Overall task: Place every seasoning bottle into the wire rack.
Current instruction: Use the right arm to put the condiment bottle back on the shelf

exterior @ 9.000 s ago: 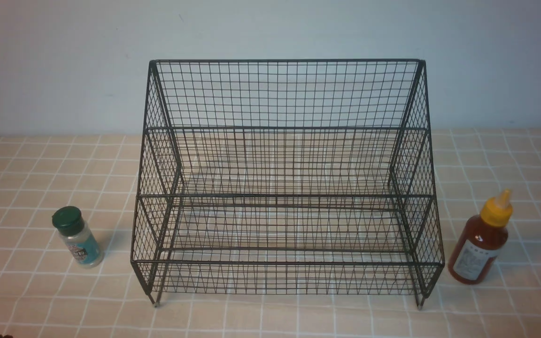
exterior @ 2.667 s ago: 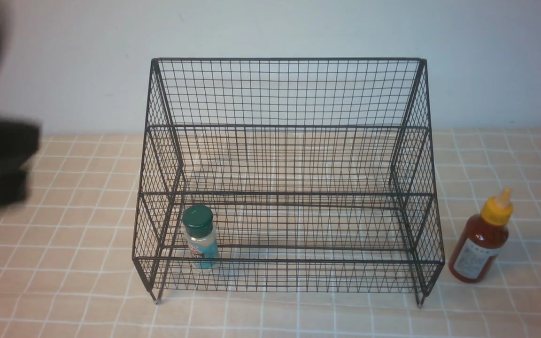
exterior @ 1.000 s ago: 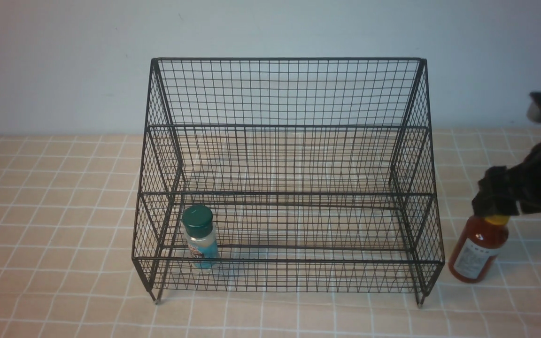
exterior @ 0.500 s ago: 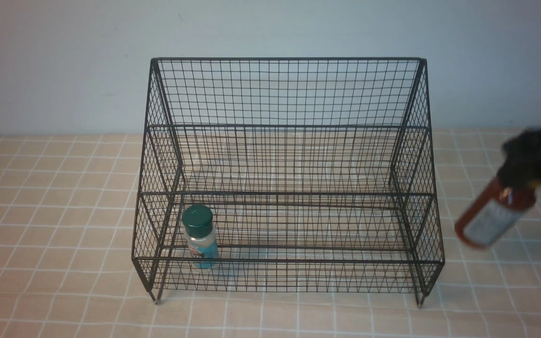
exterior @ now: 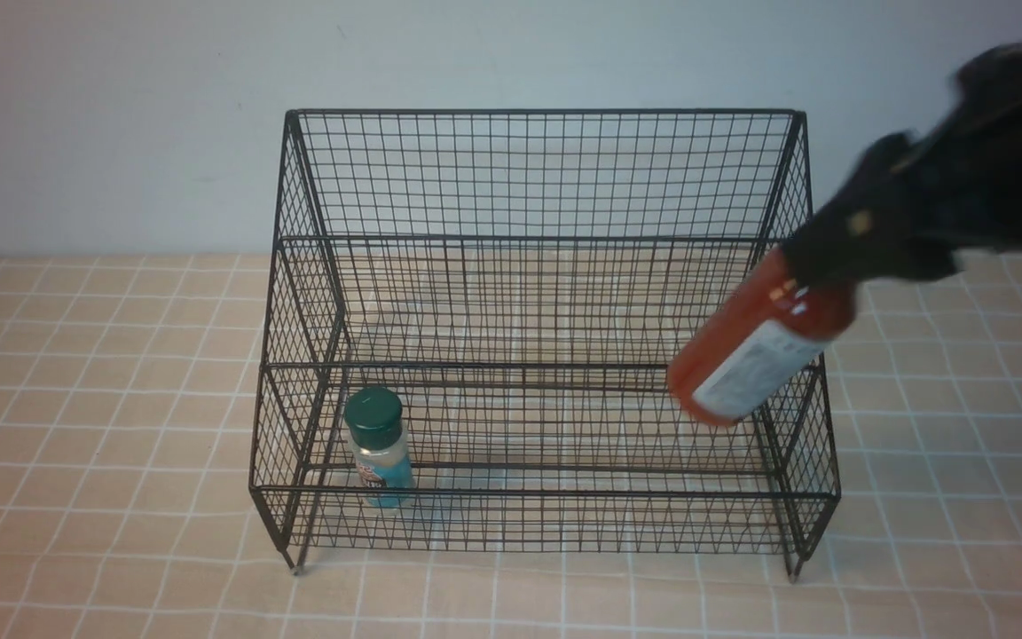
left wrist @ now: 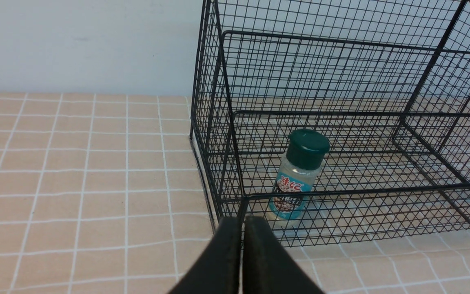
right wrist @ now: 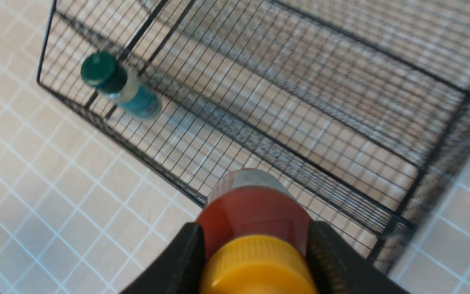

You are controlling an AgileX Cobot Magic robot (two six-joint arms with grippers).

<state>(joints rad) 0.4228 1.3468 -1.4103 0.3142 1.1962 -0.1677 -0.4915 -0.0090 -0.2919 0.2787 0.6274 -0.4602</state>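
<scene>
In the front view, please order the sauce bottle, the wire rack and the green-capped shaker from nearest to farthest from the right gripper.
1. Sauce bottle: held in the right gripper.
2. Wire rack: right side, close by.
3. Green-capped shaker: rack's left end.

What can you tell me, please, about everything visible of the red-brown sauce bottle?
The sauce bottle is a glossy red-brown squeeze bottle, plastic by its look, with a white label and a ribbed yellow cap. It hangs in the air, tilted, base lowest and toward the robot's left, by the right end of the wire rack. The right gripper is shut on its shoulder just below the cap, fingers on either side. Nothing else appears to touch it.
</scene>
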